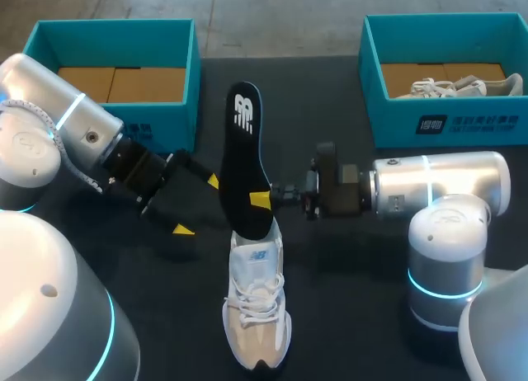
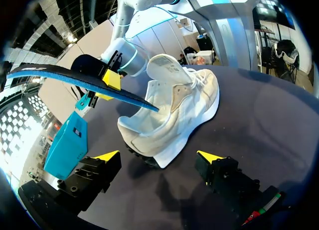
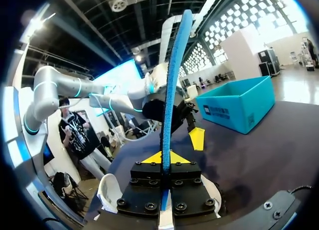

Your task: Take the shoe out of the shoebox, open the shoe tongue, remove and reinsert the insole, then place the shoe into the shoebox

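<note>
A white shoe lies on the black table, toe toward the front edge. My right gripper is shut on a black insole, which slants up and back from the shoe's opening. In the right wrist view the insole stands edge-on between the shut fingers of my right gripper. My left gripper is open just left of the shoe's heel, holding nothing. In the left wrist view the left gripper faces the shoe, with the insole above it.
A teal shoebox stands at the back left, showing only cardboard inside. A second teal shoebox at the back right holds another white shoe. Bare black table lies between the boxes and on both sides of the shoe.
</note>
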Robot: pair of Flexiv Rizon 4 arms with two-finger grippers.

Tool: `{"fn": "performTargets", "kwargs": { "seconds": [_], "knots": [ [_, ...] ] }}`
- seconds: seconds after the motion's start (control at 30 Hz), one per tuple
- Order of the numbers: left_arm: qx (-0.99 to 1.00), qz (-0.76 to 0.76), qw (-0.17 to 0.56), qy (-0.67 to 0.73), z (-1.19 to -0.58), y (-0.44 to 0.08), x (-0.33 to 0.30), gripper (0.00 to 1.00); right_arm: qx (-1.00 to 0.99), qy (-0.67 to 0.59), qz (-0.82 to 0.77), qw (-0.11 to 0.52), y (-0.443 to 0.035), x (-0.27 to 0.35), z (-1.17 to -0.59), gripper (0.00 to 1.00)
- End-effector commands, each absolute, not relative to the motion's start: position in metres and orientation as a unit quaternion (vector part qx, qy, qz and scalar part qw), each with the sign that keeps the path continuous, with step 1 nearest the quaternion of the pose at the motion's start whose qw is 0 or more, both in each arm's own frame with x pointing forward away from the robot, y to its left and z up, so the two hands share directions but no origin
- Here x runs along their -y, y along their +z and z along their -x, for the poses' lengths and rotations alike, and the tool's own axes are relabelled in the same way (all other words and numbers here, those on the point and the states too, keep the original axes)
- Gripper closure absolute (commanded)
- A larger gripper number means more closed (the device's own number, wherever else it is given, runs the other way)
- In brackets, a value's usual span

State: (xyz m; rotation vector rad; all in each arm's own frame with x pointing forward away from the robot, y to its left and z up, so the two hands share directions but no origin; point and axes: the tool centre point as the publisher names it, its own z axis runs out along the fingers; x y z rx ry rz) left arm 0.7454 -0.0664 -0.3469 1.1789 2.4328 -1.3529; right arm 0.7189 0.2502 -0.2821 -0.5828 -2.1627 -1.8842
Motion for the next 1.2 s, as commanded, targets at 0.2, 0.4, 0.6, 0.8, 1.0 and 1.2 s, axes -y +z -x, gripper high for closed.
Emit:
{"fn": "performTargets", "kwargs": {
  "seconds": [0.2, 0.4, 0.6, 0.8, 1.0, 1.2],
  "knots": [
    [-0.807, -0.39, 0.064, -0.439, -0.744, -0.346, 0.067, 0.0, 0.738, -0.636, 0.198, 0.109, -0.284, -0.252, -0.722, 1.0],
    [-0.824, -0.374, 0.081, -0.418, -0.741, -0.347, 0.065, 0.0, 0.738, -0.636, 0.199, 0.107, -0.288, -0.251, -0.722, 1.0],
    [-0.825, -0.37, 0.086, -0.418, -0.737, -0.347, 0.065, 0.0, 0.737, -0.637, 0.201, 0.105, -0.291, -0.249, -0.721, 1.0],
    [-0.827, -0.37, 0.081, -0.416, -0.731, -0.35, 0.067, 0.0, 0.737, -0.638, 0.201, 0.099, -0.291, -0.247, -0.722, 1.0],
    [-0.832, -0.367, 0.079, -0.409, -0.731, -0.351, 0.069, 0.0, 0.738, -0.637, 0.2, 0.099, -0.292, -0.244, -0.723, 1.0],
    [-0.837, -0.363, 0.082, -0.401, -0.73, -0.351, 0.071, 0.0, 0.739, -0.635, 0.202, 0.1, -0.296, -0.243, -0.722, 1.0]
  ]
}}
